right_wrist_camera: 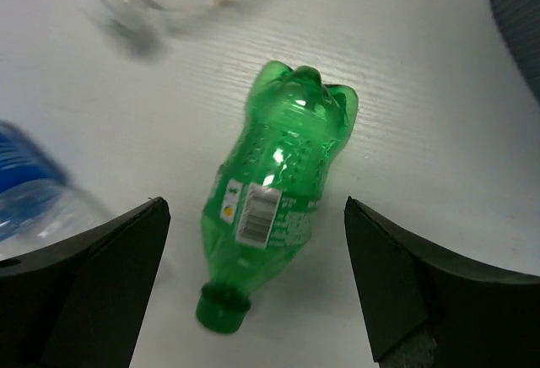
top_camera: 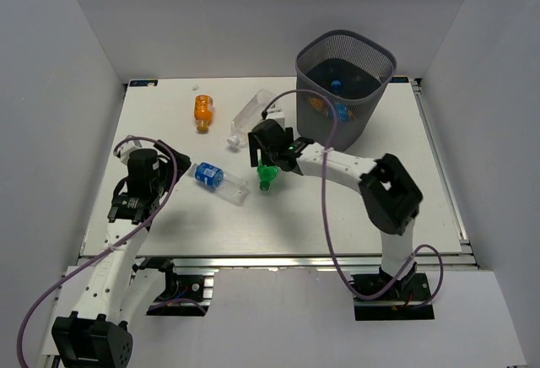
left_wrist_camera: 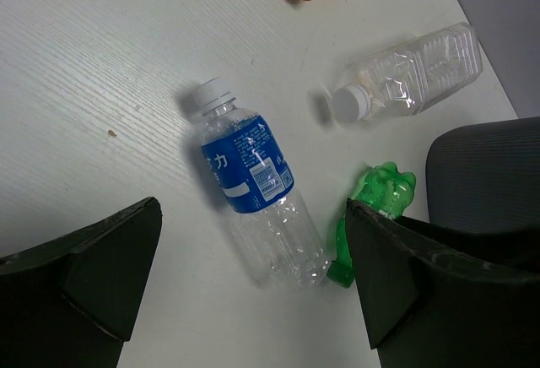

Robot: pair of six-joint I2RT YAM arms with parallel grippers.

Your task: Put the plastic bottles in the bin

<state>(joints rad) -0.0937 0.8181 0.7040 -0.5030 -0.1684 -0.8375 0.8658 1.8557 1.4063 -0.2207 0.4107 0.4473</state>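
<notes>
A green bottle lies on the white table, cap toward the near edge. My right gripper hovers over it, open, one finger on each side in the right wrist view, not touching the green bottle. A clear bottle with a blue label lies just left of it. My left gripper is open and empty, with this bottle ahead of its open jaws. An orange bottle and a squarish clear bottle lie farther back. The grey mesh bin at the back right holds some bottles.
White walls enclose the table on the left, back and right. The right arm's cable arcs over the table in front of the bin. The grey bin shows at the right of the left wrist view, close to the green bottle.
</notes>
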